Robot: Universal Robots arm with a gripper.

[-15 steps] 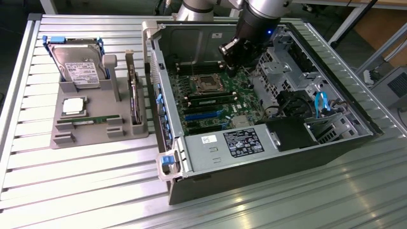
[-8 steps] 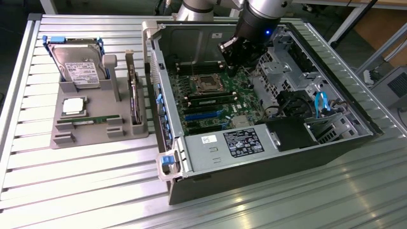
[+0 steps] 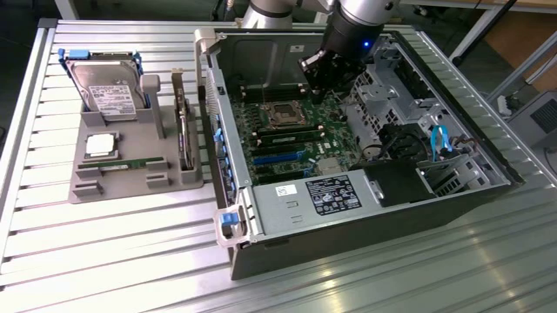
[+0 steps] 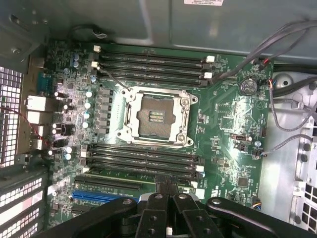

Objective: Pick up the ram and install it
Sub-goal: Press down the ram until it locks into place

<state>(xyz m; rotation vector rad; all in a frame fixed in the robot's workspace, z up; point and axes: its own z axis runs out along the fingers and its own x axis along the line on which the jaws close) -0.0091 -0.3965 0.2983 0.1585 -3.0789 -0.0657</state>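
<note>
High, oblique exterior view over the open case [image 3: 366, 195]; close wrist view down onto its motherboard [image 4: 228, 124].

I see the ram [image 3: 117, 163], a long, slim green stick with small dark chips, standing on its long edge in the grey tray [image 3: 87, 192]. It runs from nine to three o'clock in the exterior view, at six o'clock of the hard drive [image 3: 109, 91]. A second green stick [image 3: 287, 136] of the same build stands seated on edge in a slot of the motherboard [image 3: 327, 140], at six o'clock of the open processor socket [image 3: 283, 114]; my wrist view shows it [image 4: 116, 176] as a thin green edge.
</note>
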